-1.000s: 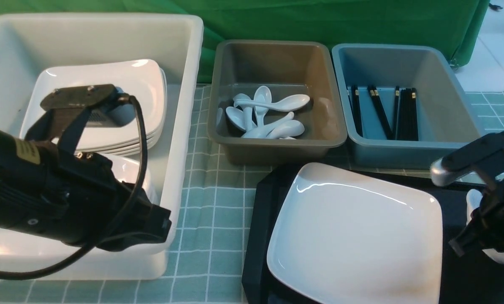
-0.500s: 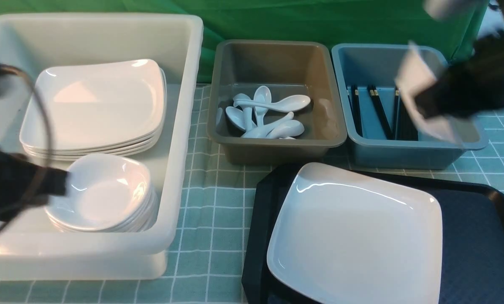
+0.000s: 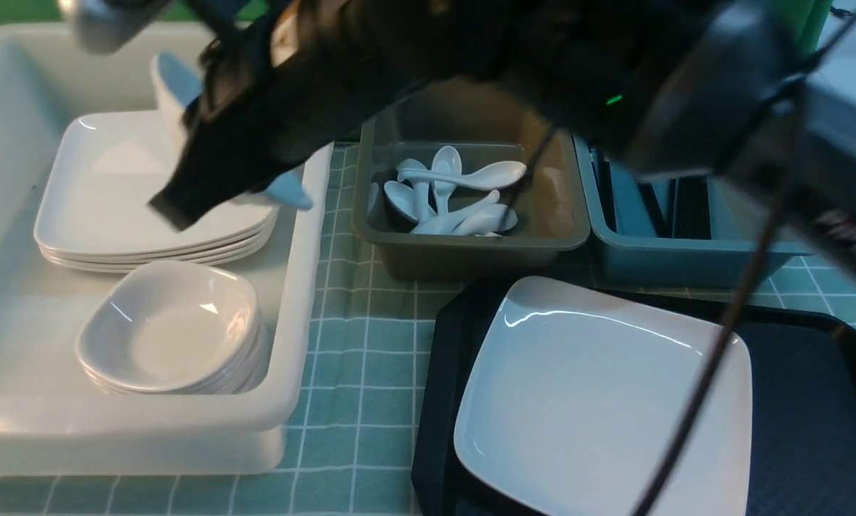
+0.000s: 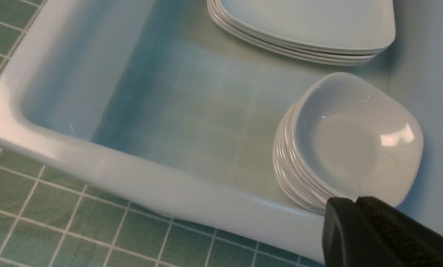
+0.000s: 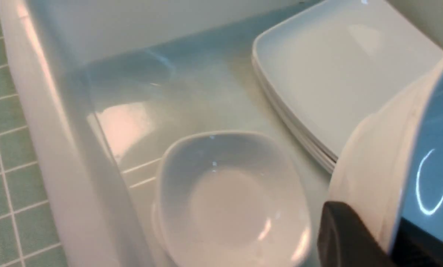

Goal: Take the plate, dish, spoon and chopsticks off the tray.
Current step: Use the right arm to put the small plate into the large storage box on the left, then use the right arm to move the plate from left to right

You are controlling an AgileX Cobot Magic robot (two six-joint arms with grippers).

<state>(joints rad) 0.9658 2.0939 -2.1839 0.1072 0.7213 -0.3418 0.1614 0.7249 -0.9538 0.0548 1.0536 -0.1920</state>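
Note:
The large white plate (image 3: 600, 387) lies on the black tray (image 3: 815, 401) at the front right. My right gripper (image 3: 184, 197) reaches across to the left, above the white bin (image 3: 306, 236). It is shut on a small white dish (image 3: 170, 86), held on edge above the stacked plates. In the right wrist view the dish (image 5: 377, 167) sits between the fingers (image 5: 347, 230). My left gripper (image 4: 355, 202) is shut and empty, just outside the bin's near wall by the stacked small dishes (image 4: 351, 141); it is out of the front view. No spoon or chopsticks show on the tray.
The white bin holds a stack of plates (image 3: 112, 193) and a stack of small dishes (image 3: 170, 330). A grey bin (image 3: 471, 251) holds several spoons. A blue bin (image 3: 686, 251) holds chopsticks, mostly hidden by my right arm and its cable.
My right arm has swung left with the dish, from the tray, past the blue bin, to above the white bin. My left arm has drawn back out of the front view.

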